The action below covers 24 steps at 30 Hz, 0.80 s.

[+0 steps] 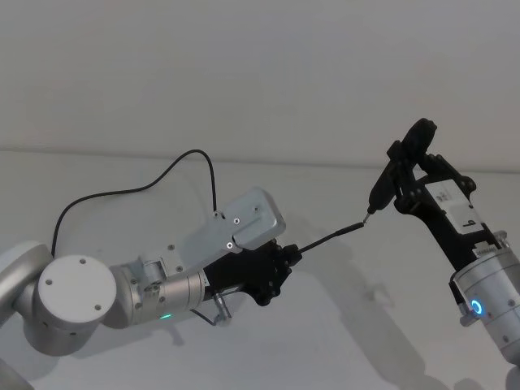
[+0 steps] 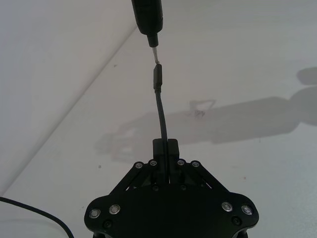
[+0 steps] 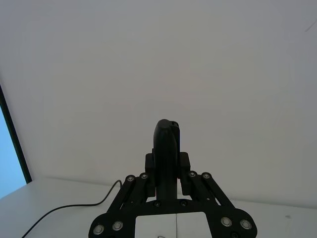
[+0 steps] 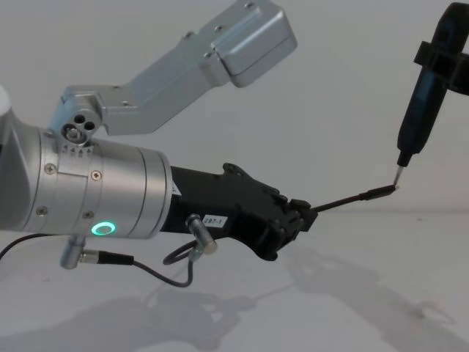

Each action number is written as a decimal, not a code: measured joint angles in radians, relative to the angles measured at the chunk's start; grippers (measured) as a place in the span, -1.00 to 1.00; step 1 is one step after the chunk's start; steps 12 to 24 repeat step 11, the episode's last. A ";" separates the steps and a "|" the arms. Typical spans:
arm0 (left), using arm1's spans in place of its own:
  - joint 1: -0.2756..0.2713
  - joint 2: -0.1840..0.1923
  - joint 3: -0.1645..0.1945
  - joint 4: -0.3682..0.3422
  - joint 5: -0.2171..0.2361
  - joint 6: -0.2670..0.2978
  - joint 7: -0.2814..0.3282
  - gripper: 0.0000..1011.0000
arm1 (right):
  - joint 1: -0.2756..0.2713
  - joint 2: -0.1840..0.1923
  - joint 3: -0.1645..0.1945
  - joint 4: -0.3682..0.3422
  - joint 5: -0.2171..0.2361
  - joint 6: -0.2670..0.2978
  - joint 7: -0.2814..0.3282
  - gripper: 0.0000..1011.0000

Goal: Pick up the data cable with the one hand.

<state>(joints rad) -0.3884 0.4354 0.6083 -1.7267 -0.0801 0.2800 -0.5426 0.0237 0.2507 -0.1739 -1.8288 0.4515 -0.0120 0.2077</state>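
The long, thin, matte-black data cable (image 1: 329, 236) is already off the white table (image 1: 341, 341). The left gripper (image 1: 286, 258), a black plastic two-finger hand on a thick silver wrist with a green ring light, has its fingers (image 2: 171, 147) closed on the cable just behind the end, and a short stiff length juts forward from them in mid-air. In the head view the rest of the cable loops back behind the left arm across the table.

The right gripper (image 1: 400, 175) hangs higher and to the right, clamped on a dark pen-shaped tool with a thin metal tip (image 1: 380, 191). That tip meets the cable's slightly thicker cylindrical end (image 2: 157, 77) (touching or a hair apart, I cannot tell which from the chest and left wrist views).

By my reading the pick-up itself is done, and the step in hand is holding the cable end steady against the pen tip. Any next move calls for small, straight motion along the cable's line, since a sideways nudge would likely bend the free length and slip the end off the tip.

Room is generous: bare table lies below both grippers, with a plain wall behind. The trailing loop lies slack, so it seems unlikely to tug. A short dark wire with a silver plug (image 4: 192, 249) dangles under the left wrist, well above the table.
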 joint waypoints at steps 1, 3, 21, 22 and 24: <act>0.000 0.000 0.000 0.000 0.000 0.000 0.000 -0.91 | 0.000 0.000 0.000 0.000 0.000 0.000 0.000 -0.47; 0.000 0.000 0.000 0.000 0.000 0.000 0.000 -0.91 | 0.000 0.000 0.000 0.000 0.000 0.000 0.000 -0.47; 0.000 0.000 0.000 0.000 0.000 0.000 0.000 -0.91 | 0.000 0.000 0.000 0.000 0.000 0.000 0.000 -0.47; 0.000 0.000 0.000 0.000 0.000 0.000 0.000 -0.91 | 0.000 0.000 0.000 0.000 0.000 0.000 0.000 -0.47; 0.000 0.000 0.000 0.000 0.000 0.000 0.000 -0.91 | 0.000 0.000 0.000 0.000 0.000 0.000 0.000 -0.47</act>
